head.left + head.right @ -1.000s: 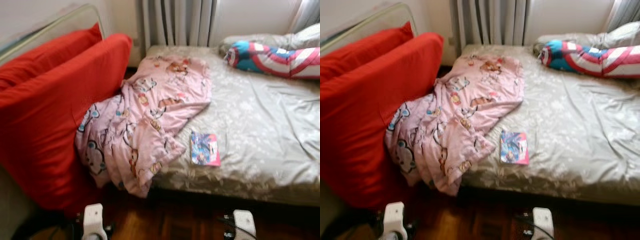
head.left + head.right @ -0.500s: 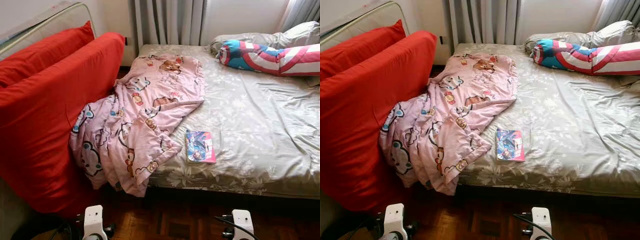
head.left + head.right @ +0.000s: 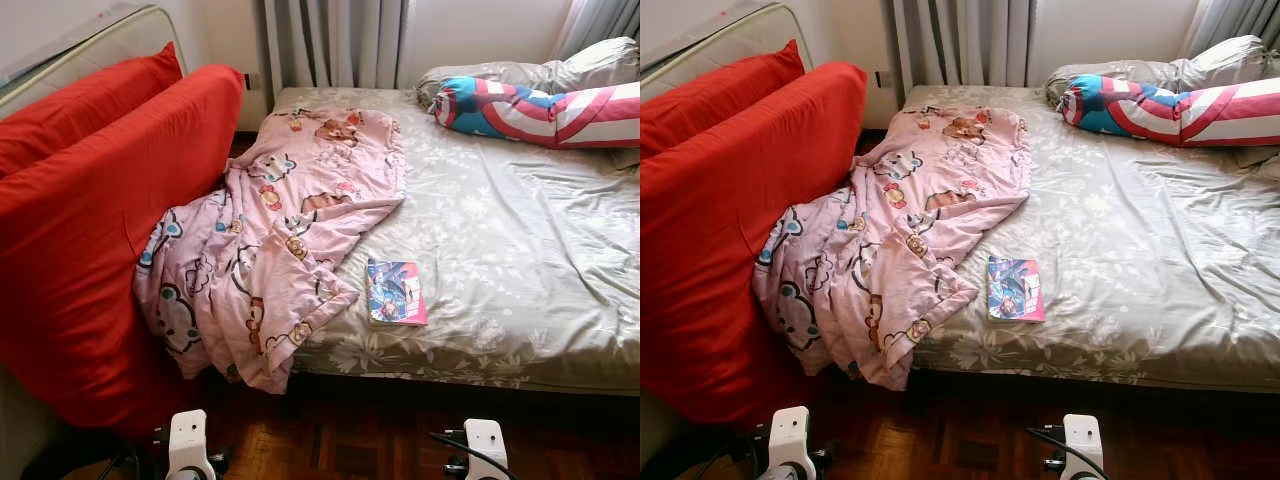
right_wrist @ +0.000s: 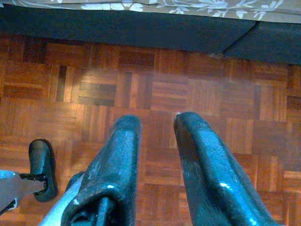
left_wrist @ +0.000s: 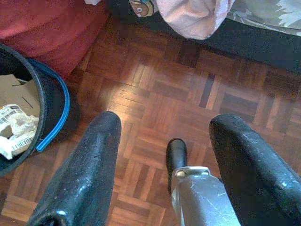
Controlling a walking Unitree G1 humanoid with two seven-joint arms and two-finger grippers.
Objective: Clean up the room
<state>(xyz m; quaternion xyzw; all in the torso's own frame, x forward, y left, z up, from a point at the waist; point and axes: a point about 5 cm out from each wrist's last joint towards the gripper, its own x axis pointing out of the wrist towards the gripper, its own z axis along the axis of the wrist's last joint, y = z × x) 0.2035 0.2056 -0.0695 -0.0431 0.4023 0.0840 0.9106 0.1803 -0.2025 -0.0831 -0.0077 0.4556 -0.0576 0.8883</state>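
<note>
Bed with a grey-green floral sheet takes most of the head views. Pink cartoon-print blanket lies crumpled over the bed's left part, one end hanging off the near-left corner down toward the floor. Small colourful book lies flat on the sheet near the front edge, just beside the blanket's edge, not touching that I can tell. Blue, red and white striped bolster pillow lies at the far right of the bed, against a grey pillow. Two big red cushions stand upright on the left, blanket end pressed against them. Grey curtains behind the bed.

Both arms hang low over the parquet floor. Left hand: fingers spread wide, holding nothing; a black bin with paper trash in it sits nearby. Right hand: fingers close together with a narrow gap, holding nothing, above the floor in front of the dark bed base.
</note>
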